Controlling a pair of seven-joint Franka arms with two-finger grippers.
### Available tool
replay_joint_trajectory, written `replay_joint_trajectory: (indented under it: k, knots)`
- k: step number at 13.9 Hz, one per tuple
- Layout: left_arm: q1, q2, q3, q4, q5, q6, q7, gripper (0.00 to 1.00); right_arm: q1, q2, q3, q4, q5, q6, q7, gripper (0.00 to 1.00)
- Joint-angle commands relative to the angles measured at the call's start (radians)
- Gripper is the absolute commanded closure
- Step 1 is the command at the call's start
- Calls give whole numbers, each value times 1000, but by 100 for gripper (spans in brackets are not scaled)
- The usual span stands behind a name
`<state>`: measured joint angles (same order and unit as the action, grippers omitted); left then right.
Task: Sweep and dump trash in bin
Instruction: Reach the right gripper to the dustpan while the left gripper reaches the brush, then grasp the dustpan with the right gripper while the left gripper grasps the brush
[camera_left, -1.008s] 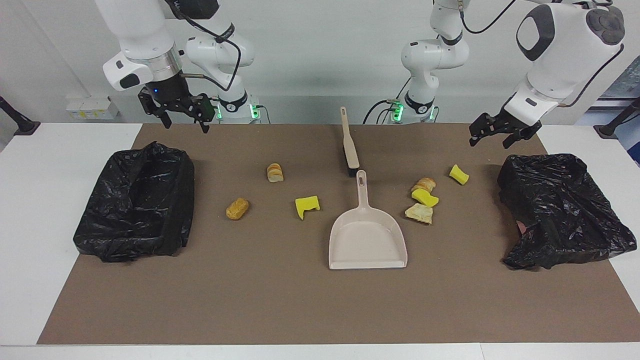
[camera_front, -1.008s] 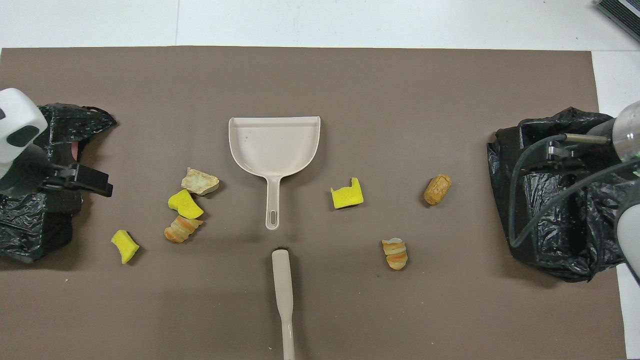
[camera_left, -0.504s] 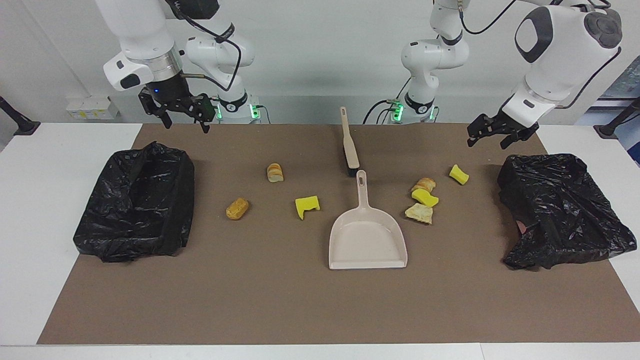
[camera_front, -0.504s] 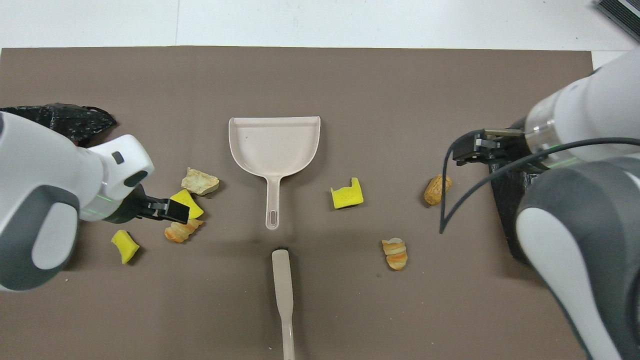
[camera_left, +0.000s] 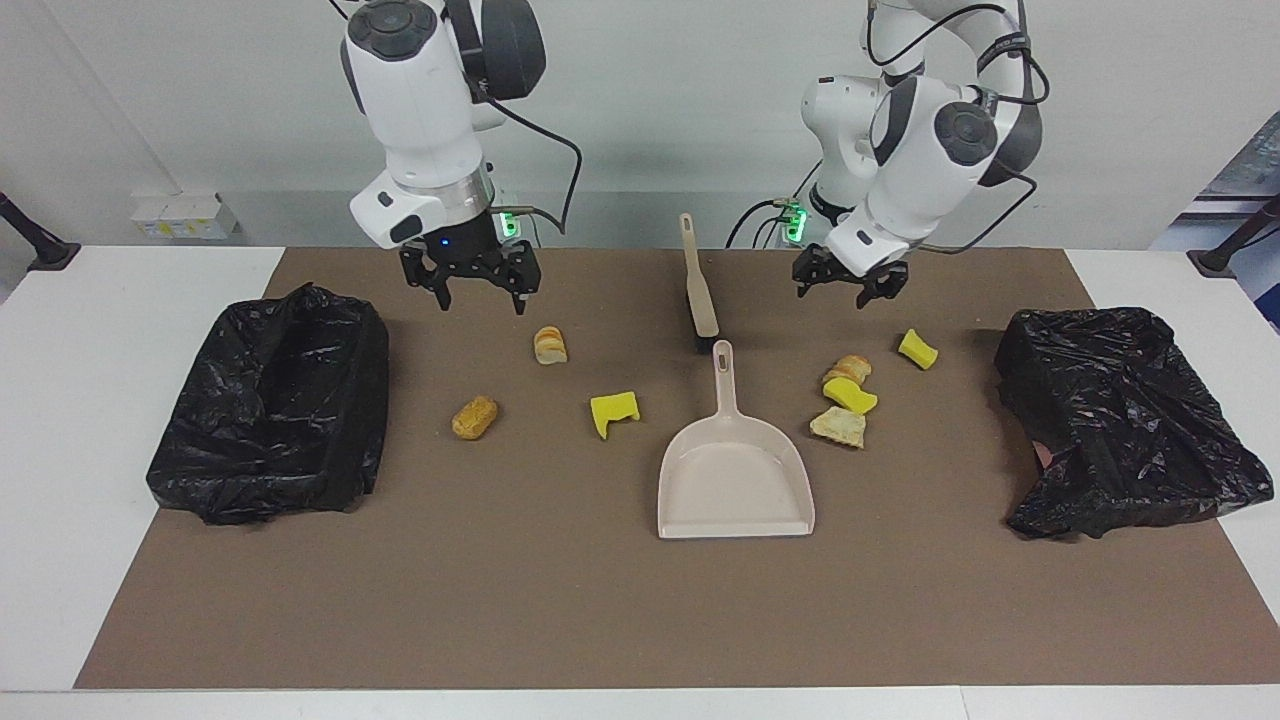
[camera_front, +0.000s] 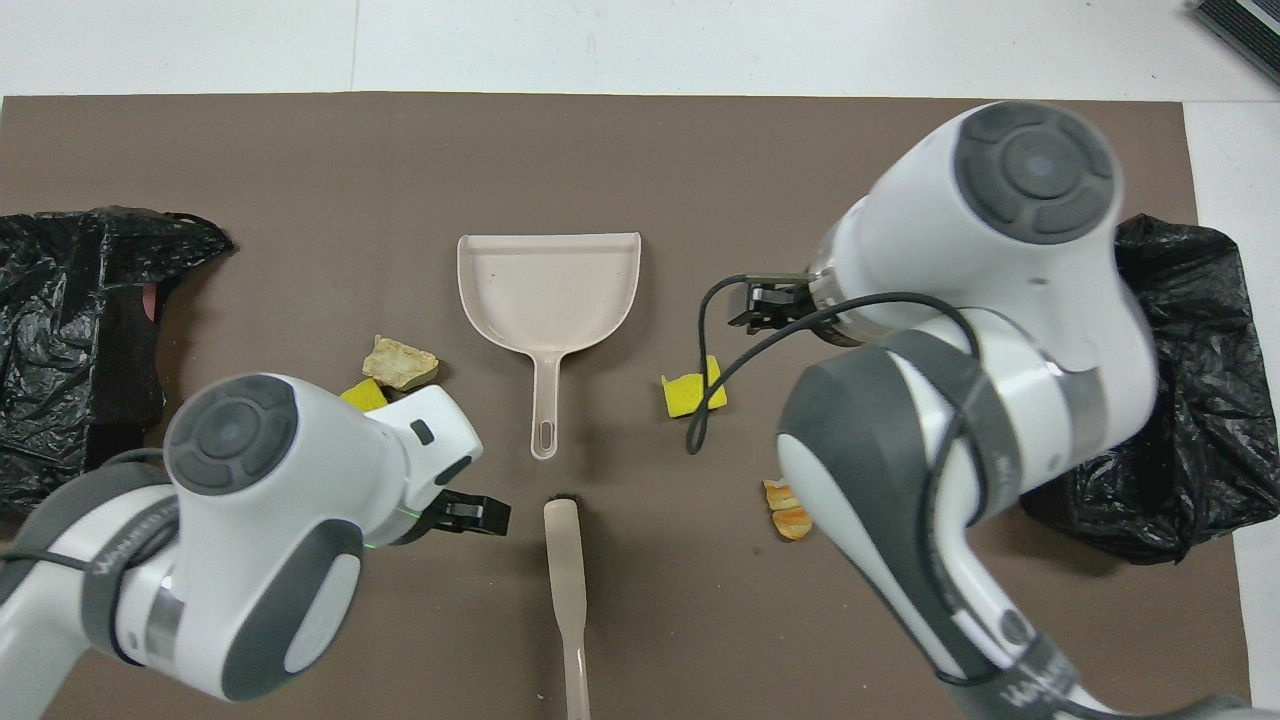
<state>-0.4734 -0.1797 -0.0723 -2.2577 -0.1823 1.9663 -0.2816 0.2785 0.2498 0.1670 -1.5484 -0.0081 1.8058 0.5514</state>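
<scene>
Dustpan (camera_left: 735, 478) mid-table, brush (camera_left: 698, 285) nearer the robots, trash (camera_left: 614, 411) beside both

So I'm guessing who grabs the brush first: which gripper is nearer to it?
Left. The left gripper hangs open just beside the brush, toward the left arm's end; the right gripper, also open, hangs farther off, near a yellow piece.

You had a white tabletop (camera_left: 120, 420) under even, soft light. A brown mat (camera_left: 560, 610) covered most of it and left white margins at both ends. A plain pale grey wall (camera_left: 650, 100) stood at the robots' end. A white socket block (camera_left: 180, 215) sat low on that wall, toward the right arm's end.
</scene>
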Motion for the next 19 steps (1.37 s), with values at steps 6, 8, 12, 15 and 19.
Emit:
replay_joint_trajectory:
  k: [6,8,12,15,19]
  knots:
    - [-332,-80,14,-298,-9,331,-329,0,220,301,-10,267,-9,12,151,0]
    - [-401,-81,5,-362,-9,402,-416,0,263,367,-14,329,-27,9,162,0]
    - [-468,-116,-7,-405,-9,414,-576,0,303,440,-14,349,-42,59,185,5]
    - [-468,-116,-9,-404,-9,413,-590,25,337,471,-11,347,-62,93,183,9]
    - [-455,-106,-7,-396,-8,408,-585,66,344,482,-11,344,-87,84,183,24]
